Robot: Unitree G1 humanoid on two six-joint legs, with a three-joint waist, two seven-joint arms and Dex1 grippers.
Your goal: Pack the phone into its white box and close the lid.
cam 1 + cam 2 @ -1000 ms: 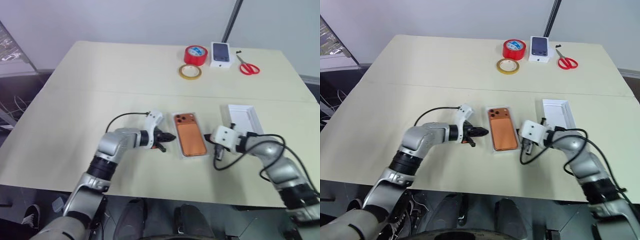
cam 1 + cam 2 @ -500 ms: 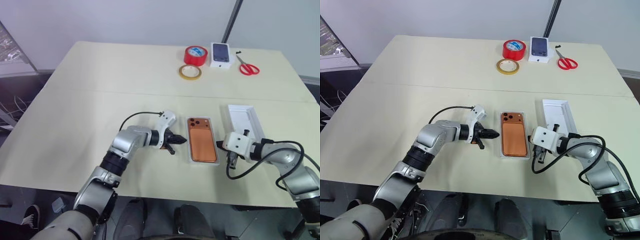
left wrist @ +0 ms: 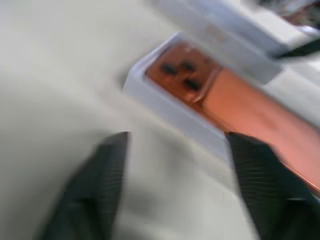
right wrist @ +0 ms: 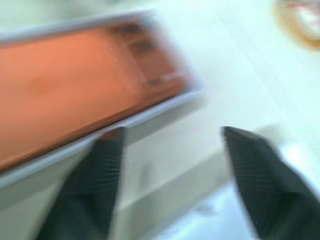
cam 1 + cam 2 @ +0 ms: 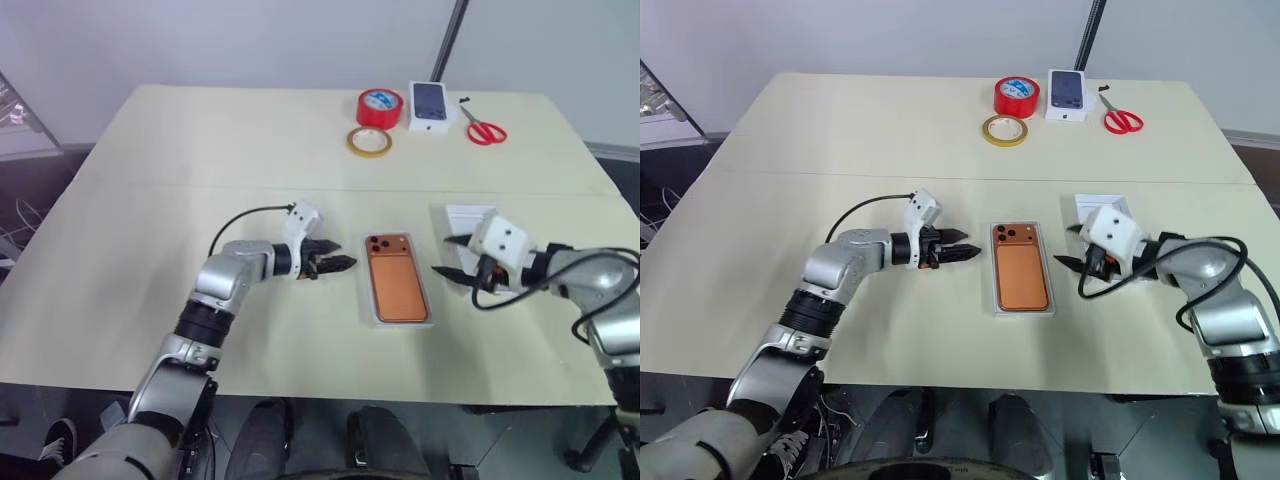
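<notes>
The orange phone, camera side up, lies in the white box (image 5: 374, 318) near the surface's front edge, long axis front-to-back, between left gripper (image 5: 338, 265) and right gripper (image 5: 446, 271), both fingers apart.

Orange phone (image 5: 396, 279), white box (image 5: 372, 312)

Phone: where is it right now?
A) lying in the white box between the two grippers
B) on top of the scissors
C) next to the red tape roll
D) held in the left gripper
A: the phone lies flat, camera side up, inside the white box, with the left gripper and right gripper open and apart from it on either side.
</notes>
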